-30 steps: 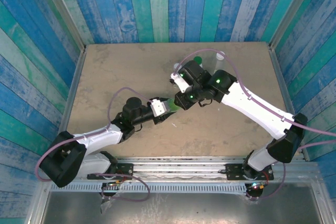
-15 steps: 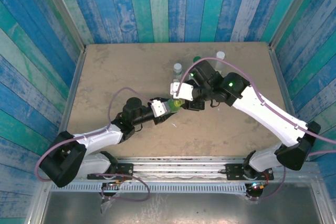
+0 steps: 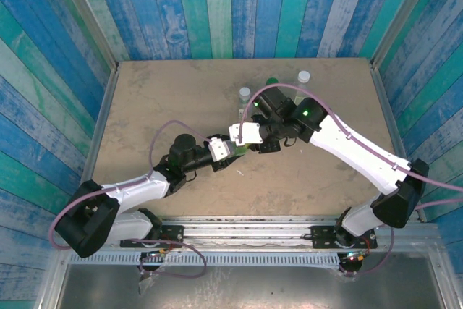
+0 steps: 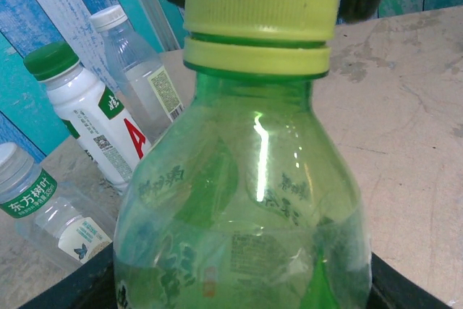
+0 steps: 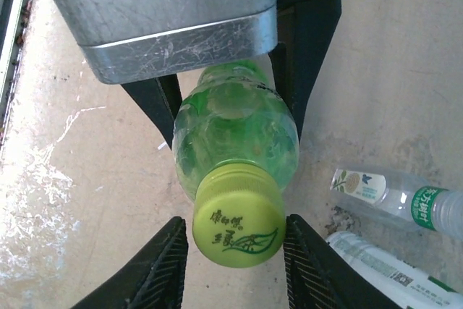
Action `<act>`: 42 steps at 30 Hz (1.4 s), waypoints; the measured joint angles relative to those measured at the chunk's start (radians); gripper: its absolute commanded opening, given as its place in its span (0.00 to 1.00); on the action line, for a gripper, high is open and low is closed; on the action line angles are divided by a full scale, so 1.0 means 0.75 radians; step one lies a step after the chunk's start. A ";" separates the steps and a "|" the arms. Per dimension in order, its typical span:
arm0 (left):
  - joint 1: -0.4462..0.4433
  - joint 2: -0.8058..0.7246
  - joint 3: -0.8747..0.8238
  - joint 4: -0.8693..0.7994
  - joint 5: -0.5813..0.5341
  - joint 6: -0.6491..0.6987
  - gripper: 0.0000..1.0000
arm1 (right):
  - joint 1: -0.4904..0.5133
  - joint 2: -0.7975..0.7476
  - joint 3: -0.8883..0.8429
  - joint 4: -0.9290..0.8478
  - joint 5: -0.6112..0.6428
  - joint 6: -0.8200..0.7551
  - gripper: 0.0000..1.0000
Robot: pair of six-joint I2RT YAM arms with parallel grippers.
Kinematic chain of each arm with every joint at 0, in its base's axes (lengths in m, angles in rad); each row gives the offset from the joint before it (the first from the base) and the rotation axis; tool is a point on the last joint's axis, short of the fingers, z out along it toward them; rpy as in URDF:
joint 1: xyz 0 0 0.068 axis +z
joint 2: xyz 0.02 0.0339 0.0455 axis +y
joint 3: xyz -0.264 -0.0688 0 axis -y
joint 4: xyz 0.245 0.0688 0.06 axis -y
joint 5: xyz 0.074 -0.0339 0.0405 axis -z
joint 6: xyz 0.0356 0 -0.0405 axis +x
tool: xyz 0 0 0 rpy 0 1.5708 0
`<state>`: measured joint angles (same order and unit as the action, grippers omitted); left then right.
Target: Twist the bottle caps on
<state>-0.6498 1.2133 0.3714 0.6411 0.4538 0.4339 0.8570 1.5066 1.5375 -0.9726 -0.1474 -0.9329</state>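
Green bottle [image 5: 235, 132] was translucent with faint printed script, and the yellow-green cap [image 5: 239, 226] sat on its neck. It was held over mid-counter [image 3: 159, 106] between my arms. My left end effector [image 3: 228, 150] clamped the body and my right end effector [image 5: 237, 231] was closing on the cap from both sides. Right wrist alone showed the leaf print and characters on the cap top. Left wrist showed the cap's ribbed skirt and ring, plus a white bottle [image 4: 87, 121] with a dark green cap, a tall clear bottle [image 4: 137, 70] and a short clear bottle [image 4: 43, 208] grouped behind. Top view put those three near the back edge.
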 measured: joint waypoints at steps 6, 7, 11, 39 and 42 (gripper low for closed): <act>-0.001 0.000 0.000 -0.005 0.001 0.002 0.59 | -0.001 0.009 0.006 -0.007 -0.008 0.005 0.23; -0.001 0.000 0.000 -0.005 0.001 0.002 0.59 | -0.001 0.010 0.009 -0.010 -0.010 0.014 0.18; -0.001 0.000 0.001 -0.005 0.001 0.001 0.59 | 0.000 0.011 0.011 -0.008 0.001 0.192 0.05; 0.000 0.006 0.012 0.022 0.072 0.020 0.59 | -0.011 -0.060 0.053 -0.101 -0.030 0.408 0.46; 0.000 0.006 0.012 0.022 0.077 0.022 0.59 | -0.011 -0.026 0.112 -0.138 -0.029 0.308 0.44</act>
<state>-0.6498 1.2179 0.3801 0.6579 0.5117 0.4507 0.8486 1.4868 1.6218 -1.0763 -0.1692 -0.7017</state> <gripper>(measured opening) 0.591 0.450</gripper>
